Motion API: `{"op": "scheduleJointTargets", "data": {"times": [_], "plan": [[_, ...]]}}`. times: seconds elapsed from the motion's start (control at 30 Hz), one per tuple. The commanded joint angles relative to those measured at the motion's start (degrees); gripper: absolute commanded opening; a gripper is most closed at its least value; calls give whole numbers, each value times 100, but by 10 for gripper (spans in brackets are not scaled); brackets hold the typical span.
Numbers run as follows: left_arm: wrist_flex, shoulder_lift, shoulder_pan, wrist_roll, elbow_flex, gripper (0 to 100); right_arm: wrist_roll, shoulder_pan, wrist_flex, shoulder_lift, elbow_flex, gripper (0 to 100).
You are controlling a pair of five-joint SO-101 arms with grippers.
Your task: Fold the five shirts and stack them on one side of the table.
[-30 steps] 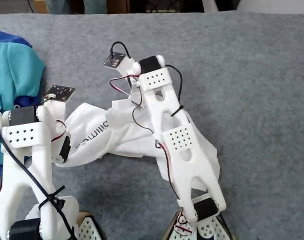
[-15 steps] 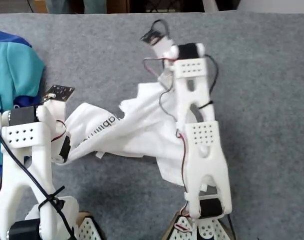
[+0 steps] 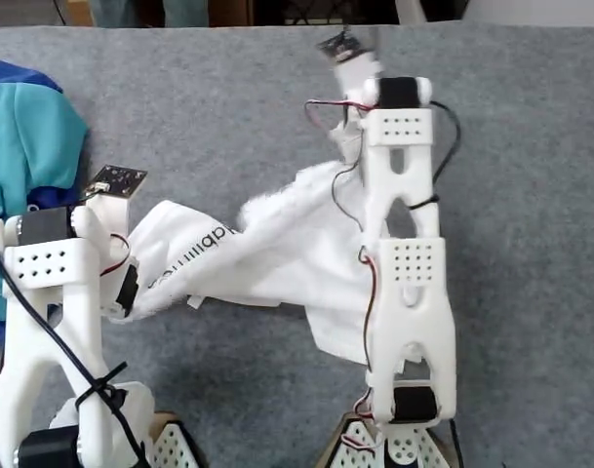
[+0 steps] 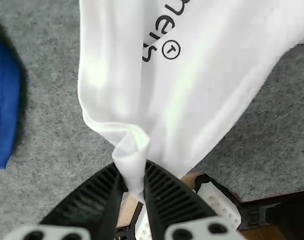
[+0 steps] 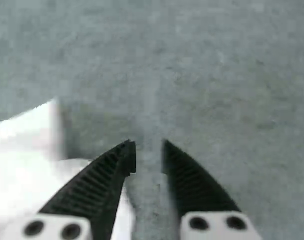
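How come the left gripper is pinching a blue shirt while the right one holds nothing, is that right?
Not quite. The shirt pinched in the left gripper is the white shirt, not a blue one, as the left wrist view shows. The blue cloth lies apart on the table. The rest is right: the right gripper holds nothing.
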Motion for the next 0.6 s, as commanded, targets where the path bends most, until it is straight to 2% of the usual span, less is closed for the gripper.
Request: {"op": "scheduleJointTargets", "data": {"times": [0.0, 0.1, 0.17, 0.37, 0.57], "plan": [[-9, -132, -22, -53, -57, 29, -765, 457, 44, -505, -479, 232], [9, -132, -31, -53, -57, 29, -422, 527, 53, -901, 119, 237], [18, -132, -31, -53, -57, 29, -229, 510, 62, -1429, 1077, 237], [246, -132, -31, -53, -127, 29, -79, 132, -79, -3600, 5376, 237], [246, -132, -4, -53, -127, 29, 35, -211, -1890, -4787, 9024, 237]]}}
